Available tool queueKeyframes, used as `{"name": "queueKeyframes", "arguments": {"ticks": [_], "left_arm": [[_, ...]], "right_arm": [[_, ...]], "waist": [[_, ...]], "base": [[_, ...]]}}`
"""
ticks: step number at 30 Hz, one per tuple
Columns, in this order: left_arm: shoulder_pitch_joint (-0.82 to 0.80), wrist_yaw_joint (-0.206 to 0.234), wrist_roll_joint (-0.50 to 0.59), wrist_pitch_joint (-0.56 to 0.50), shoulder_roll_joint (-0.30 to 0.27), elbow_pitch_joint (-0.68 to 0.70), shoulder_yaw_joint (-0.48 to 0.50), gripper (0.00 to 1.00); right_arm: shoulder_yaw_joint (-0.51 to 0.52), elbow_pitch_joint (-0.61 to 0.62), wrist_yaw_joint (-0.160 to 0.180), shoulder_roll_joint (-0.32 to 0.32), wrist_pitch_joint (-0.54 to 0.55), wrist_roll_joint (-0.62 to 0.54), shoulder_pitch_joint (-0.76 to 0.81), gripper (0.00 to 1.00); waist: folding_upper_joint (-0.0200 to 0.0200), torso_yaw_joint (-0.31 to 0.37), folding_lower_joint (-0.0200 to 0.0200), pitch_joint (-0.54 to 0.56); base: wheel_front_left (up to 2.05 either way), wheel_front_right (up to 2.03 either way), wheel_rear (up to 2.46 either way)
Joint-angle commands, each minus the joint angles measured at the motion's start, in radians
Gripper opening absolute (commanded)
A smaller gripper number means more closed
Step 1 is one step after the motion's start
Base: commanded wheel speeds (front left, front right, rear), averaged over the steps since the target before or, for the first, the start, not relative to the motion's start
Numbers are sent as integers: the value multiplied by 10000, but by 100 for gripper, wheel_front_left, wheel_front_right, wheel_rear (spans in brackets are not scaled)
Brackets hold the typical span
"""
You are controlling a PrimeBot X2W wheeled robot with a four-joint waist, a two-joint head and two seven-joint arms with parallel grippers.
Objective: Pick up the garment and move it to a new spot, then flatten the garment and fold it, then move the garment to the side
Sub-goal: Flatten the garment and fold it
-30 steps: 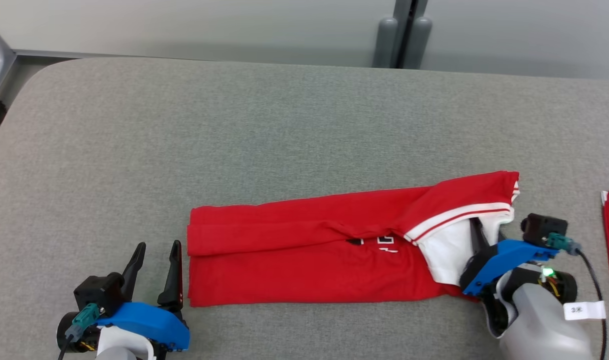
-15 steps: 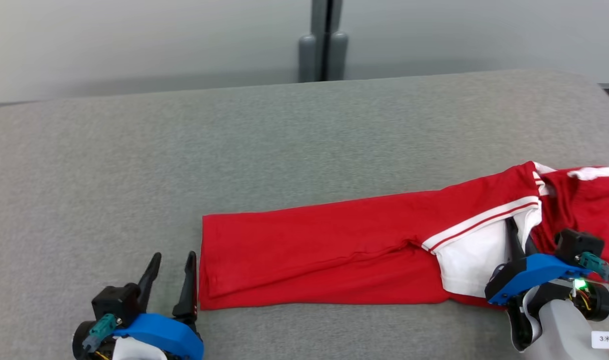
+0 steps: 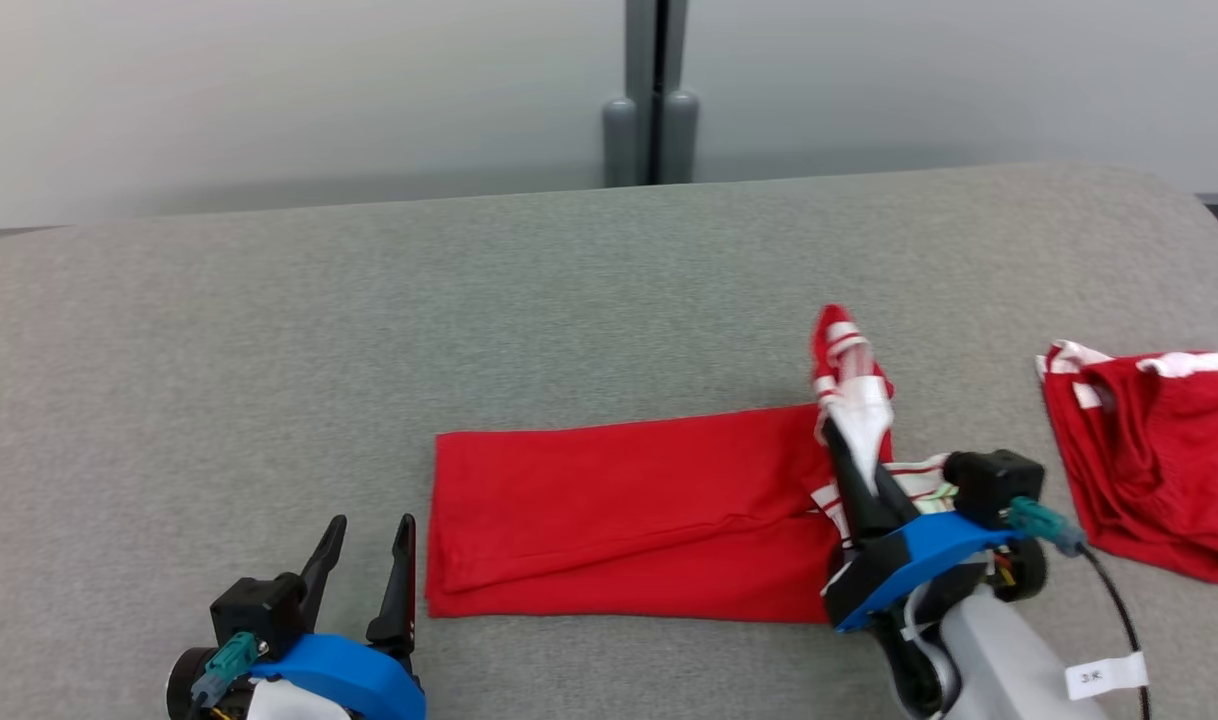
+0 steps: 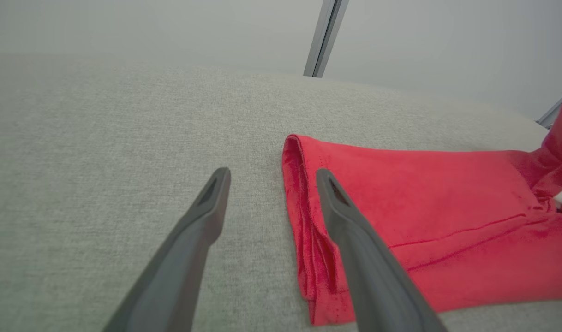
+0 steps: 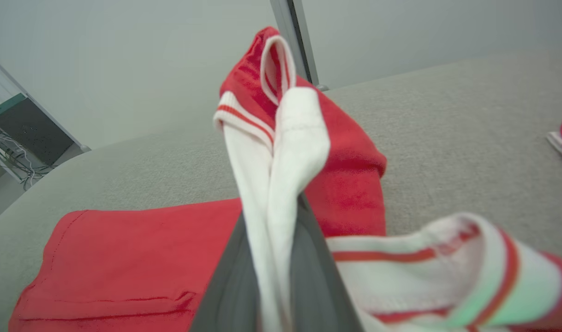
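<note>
The garment (image 3: 629, 520), flat on the table (image 3: 369, 300), is pinched at its raised striped end by the right gripper (image 3: 834, 440); the left gripper (image 3: 371, 522) is spread wide by the hem. The fold is best laid over slowly, edges aligned.

The grey counter (image 3: 369, 320) carries a red garment (image 3: 619, 510), folded lengthwise into a long band. The right gripper (image 3: 834, 440) pinches the band's right end. That end, with white and red-striped trim, stands up off the surface. The left gripper (image 3: 372, 522), fingers spread and holding nothing, sits just beside the band's left edge. A second red piece (image 3: 1149, 480) lies apart at right.
</note>
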State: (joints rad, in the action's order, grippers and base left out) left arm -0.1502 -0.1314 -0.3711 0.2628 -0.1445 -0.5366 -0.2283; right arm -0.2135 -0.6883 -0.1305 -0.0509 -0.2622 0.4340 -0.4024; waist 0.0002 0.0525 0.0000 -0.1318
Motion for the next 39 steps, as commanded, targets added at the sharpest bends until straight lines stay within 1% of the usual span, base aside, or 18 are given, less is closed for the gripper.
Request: {"name": "queueKeyframes", "arguments": {"ticks": [1, 5, 10, 15, 18, 19, 20, 21, 23, 25, 27, 34, 37, 39], "left_arm": [[-84, 13, -67, 22, 1, -26, 9, 100], [-129, 13, -77, 24, 45, -141, -205, 100], [-231, 13, -144, 22, 78, -253, -482, 100], [-331, 13, -213, 22, 81, -347, -746, 100], [-333, 13, -248, 24, 73, -423, -831, 100], [-325, 13, -282, 24, 61, -448, -810, 100], [-314, 13, -298, 22, 49, -459, -790, 100], [-301, 13, -307, 24, 48, -471, -758, 100], [-240, 13, -309, 24, 33, -467, -619, 100], [-200, 13, -276, 24, 32, -446, -423, 100], [-159, 13, -184, 24, 41, -391, -183, 100], [-78, 13, 227, 24, 91, -5, 548, 100], [-43, 13, 517, 22, 111, 159, 893, 100], [1, 13, 705, 22, 138, 233, 1143, 100]], "right_arm": [[-421, 128, -5, -9, -28, 247, 27, 0], [-1684, 225, -5, -14, 26, 1178, -238, 0], [-3122, 6, -5, -20, 23, 2158, -654, 0], [-4192, -470, -5, -24, -8, 2891, -1163, 0], [-4699, -765, -5, -26, -24, 3265, -1449, 0], [-4830, -856, -5, -27, -29, 3374, -1531, 35], [-4914, -840, -5, -26, -34, 3502, -1646, 100], [-4915, -777, -5, -27, -38, 3619, -1745, 100], [-4708, -633, -5, -32, -31, 3617, -1842, 100], [-4311, -479, -5, -33, -32, 3171, -1884, 100], [-3612, -235, -5, -36, -31, 2603, -1762, 100], [-183, 966, -5, -24, -29, -66, -513, 100], [889, 1513, -5, -16, -29, -928, 143, 100], [1399, 1798, -5, -16, -30, -1366, 521, 100]], "waist": [[-2, -236, 0, -62], [-2, -858, 0, -41], [-2, -1754, 0, -62], [-2, -2559, 0, -88], [-2, -2857, 0, -73], [-2, -2905, 0, -70], [-2, -2923, 0, -69], [-2, -2923, 0, -62], [-2, -2837, 0, -39], [-2, -2646, 0, -6], [-2, -2383, 0, 36], [-2, -1412, 0, 131], [-2, -1061, 0, 160], [-2, -838, 0, 172]], "base": [[0, 0, 0], [0, 0, 0], [0, 0, 0], [0, 0, 0], [0, 0, 0], [0, 0, 0], [0, 0, 0], [0, 0, 0], [0, 0, 0], [0, 0, 0], [0, 0, 0], [0, 0, 0], [0, 0, 0], [0, 0, 0]]}}
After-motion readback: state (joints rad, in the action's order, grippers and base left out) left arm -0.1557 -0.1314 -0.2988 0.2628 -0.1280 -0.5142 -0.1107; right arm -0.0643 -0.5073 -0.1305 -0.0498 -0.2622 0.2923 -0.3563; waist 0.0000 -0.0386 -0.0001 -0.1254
